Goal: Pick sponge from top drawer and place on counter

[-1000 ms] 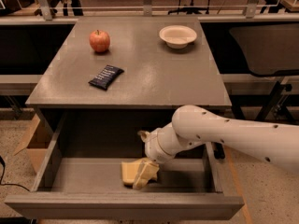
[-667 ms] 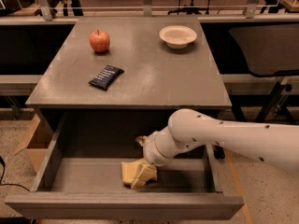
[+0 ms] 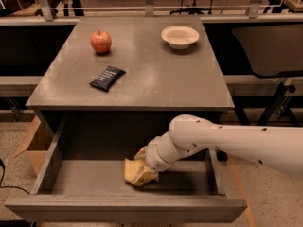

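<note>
The top drawer (image 3: 123, 209) is pulled open below the counter (image 3: 156, 74). The pale yellow sponge (image 3: 129, 168) lies on the drawer floor near the middle. My gripper (image 3: 143, 175) is down inside the drawer, right on the sponge's right side and touching it. Its pale yellow end blends with the sponge, which it partly hides. My white arm (image 3: 227, 143) reaches in from the right, over the drawer's right wall.
On the counter are a red apple (image 3: 101, 41) at the back left, a white bowl (image 3: 180, 36) at the back right and a dark packet (image 3: 107, 77) left of centre. A cardboard box (image 3: 33, 141) sits on the floor at the left. A dark chair (image 3: 270, 46) stands at the right.
My arm has shifted slightly left and lower over the drawer. The gripper stays at the sponge, which has shifted slightly back.
</note>
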`<state>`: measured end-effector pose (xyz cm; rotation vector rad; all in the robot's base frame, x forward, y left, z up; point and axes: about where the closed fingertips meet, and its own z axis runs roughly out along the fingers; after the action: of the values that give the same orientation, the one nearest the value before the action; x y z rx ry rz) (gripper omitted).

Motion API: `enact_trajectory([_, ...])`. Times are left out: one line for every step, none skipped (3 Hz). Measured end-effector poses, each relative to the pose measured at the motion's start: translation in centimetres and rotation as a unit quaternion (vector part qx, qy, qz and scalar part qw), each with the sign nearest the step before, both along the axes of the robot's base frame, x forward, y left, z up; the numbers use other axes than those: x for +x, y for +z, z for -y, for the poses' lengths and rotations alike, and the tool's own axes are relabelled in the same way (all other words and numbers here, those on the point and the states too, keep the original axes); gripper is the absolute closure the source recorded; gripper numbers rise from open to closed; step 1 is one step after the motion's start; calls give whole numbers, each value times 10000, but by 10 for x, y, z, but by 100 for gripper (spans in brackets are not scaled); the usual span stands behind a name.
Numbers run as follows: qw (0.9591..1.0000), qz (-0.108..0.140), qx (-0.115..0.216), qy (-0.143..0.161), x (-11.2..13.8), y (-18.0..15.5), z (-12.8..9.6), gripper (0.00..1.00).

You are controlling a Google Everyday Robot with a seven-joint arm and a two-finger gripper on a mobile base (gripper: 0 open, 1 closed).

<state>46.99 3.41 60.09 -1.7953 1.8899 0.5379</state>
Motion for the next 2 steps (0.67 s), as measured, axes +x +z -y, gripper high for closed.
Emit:
enact_trajectory([9998, 161, 115, -98, -2, 28, 18, 91])
enact_trajectory([9984, 330, 362, -265, -12, 62, 50, 100])
